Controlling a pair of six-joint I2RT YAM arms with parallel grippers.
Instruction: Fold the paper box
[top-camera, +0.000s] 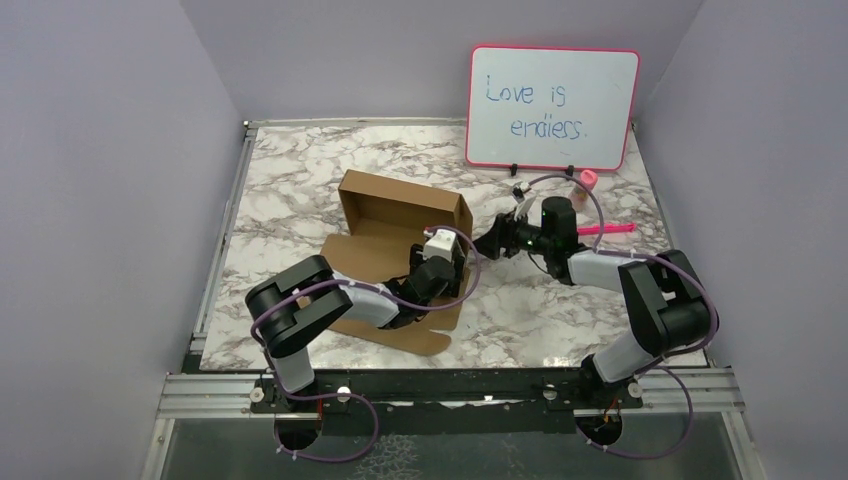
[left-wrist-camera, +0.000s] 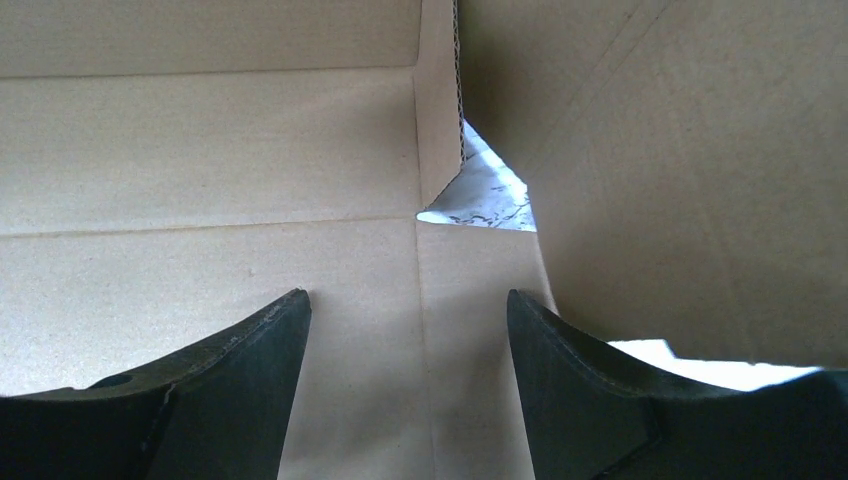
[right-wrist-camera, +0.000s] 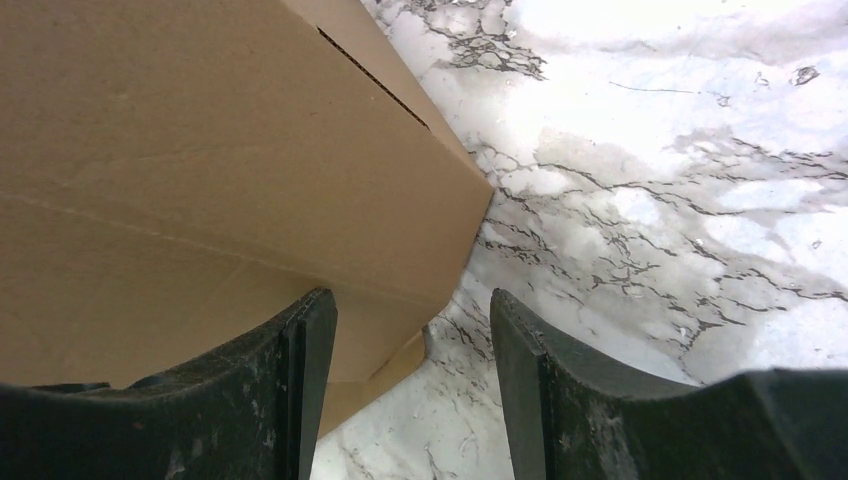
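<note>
Left end effector (left-wrist-camera: 408, 300) seen spread apart, nothing held, poised over inner floor of paper box (top-camera: 400, 215). Right end effector (right-wrist-camera: 412, 300) likewise parted, nothing gripped, positioned just beside box's right outer corner. Box placed mid-counter (top-camera: 300, 170), far walls raised, near flap laid flat. Whiteboard (top-camera: 552, 105) propped at far edge.

One brown paper box (top-camera: 400, 215), one pink-framed whiteboard (top-camera: 553, 108), one pink marker (top-camera: 606, 229), one small pink round object (top-camera: 589, 178), two robot arms, a left arm (top-camera: 330, 305) and a right arm (top-camera: 640, 285), two dark fingers (left-wrist-camera: 230, 390) on each, one marbled tabletop (top-camera: 300, 170).
</note>
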